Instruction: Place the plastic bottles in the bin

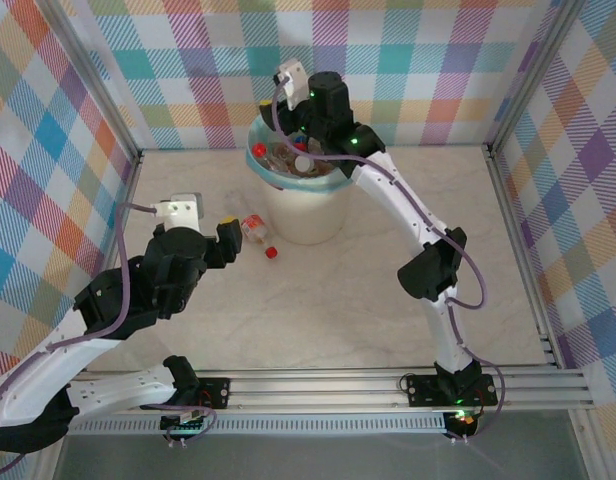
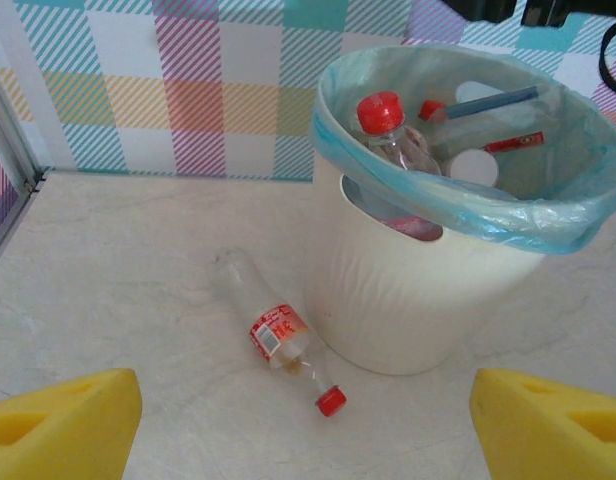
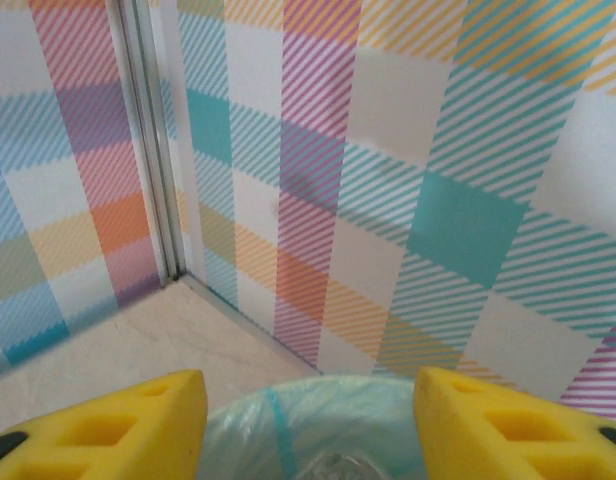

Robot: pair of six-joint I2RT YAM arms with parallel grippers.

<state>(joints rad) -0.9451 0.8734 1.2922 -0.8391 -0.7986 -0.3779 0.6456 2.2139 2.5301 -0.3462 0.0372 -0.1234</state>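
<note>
Overhead, two wrist views; common bin (image 1: pixel 306 215)

Premises are presenting as a robotics test cell, not a home or shop: checked panels (image 1: pixel 408 60) are enclosing a marble-patterned desk (image 1: pixel 318 300), aluminium frame posts (image 1: pixel 96 85) are bracing the corners, and two robot arms (image 1: pixel 398 210) are standing bolted to a metal rail (image 1: pixel 318 385) at the near edge

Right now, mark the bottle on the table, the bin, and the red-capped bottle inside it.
bottle on the table (image 2: pixel 278 335), left wrist view, on its red label.
bin (image 2: pixel 408 300), left wrist view, on its cream outer wall.
red-capped bottle in the bin (image 2: pixel 380 112), left wrist view, on its cap.
</note>
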